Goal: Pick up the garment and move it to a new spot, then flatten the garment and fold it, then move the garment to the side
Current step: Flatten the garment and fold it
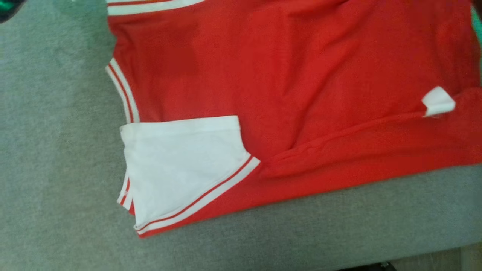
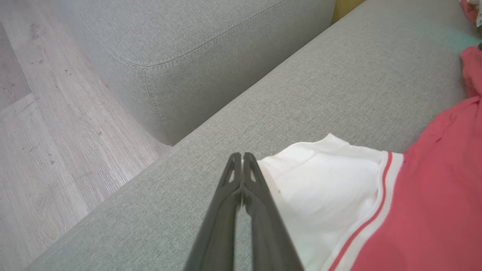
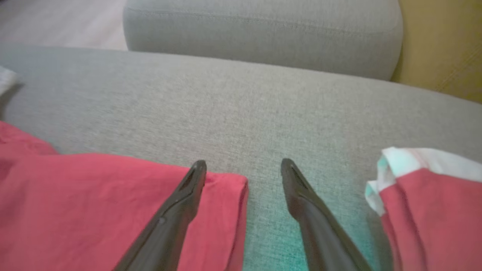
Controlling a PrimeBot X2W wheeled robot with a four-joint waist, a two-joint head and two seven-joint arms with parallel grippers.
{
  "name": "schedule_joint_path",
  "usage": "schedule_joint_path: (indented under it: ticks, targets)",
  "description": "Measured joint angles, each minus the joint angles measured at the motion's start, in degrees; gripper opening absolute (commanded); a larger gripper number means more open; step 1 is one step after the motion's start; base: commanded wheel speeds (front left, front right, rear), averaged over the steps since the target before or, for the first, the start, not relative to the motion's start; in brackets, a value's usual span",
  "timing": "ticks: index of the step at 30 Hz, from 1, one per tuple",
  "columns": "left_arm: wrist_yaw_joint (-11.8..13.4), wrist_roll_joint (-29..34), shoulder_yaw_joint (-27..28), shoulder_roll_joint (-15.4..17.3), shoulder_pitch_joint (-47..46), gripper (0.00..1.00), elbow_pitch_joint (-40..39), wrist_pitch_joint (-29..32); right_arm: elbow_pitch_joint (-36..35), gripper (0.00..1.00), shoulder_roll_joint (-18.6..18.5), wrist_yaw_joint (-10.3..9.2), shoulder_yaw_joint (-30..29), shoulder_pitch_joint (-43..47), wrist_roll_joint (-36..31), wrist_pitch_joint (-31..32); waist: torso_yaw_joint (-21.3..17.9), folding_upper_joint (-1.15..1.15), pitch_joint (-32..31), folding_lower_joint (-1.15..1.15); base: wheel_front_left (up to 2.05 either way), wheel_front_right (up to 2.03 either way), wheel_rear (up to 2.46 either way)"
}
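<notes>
The garment lies flat on the sofa, long axis left-right in the head view, white sleeve pointing near-left. The left gripper is closed on the edge of the other, far sleeve. The right gripper gapes above a red edge.

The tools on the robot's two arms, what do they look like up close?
The left tool has two long, slim, matte dark grey-black fingers, each tapering to a rounded tip with an elongated slot cut through near the end. The right tool matches in colour and taper, with a similar recess near its tips. Both look plain, with no markings I can make out.
</notes>
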Motion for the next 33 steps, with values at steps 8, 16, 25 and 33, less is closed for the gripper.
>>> schedule_joint_path:
  ticks: [8, 16, 25, 33]
  targets:
    - [0.0, -1.3, -3.3, -0.1, -1.2, 0.0, 0.5, -2.1, 5.5, 0.96, -1.5, 0.0, 4.7, -4.0, 0.9, 3.4, 2.2, 0.0, 1.0, 0.0, 0.0, 0.0, 0.0]
    - [0.0, -2.6, -6.0, 0.2, -2.3, 0.0, 1.3, -4.6, 5.6, 0.0, -2.5, 0.0, 8.1, -5.4, 3.1, 3.0, 2.7, 0.0, 0.8, 0.0, 0.0, 0.0, 0.0]
    - [0.0, 0.2, -8.5, 1.5, -5.2, 0.0, 1.7, -14.0, 6.0, 0.0, -4.5, 0.0, 9.3, -6.5, 4.6, -4.1, 2.2, 0.0, 0.0, 0.0, 0.0, 0.0, 0.0]
    - [0.0, 0.5, -9.5, 1.6, -9.0, 0.0, 3.1, -22.3, 7.3, 0.0, -5.6, 0.0, 7.4, -7.6, 7.0, -11.4, 2.3, 0.0, -1.7, 0.0, 0.0, 0.0, 0.0]
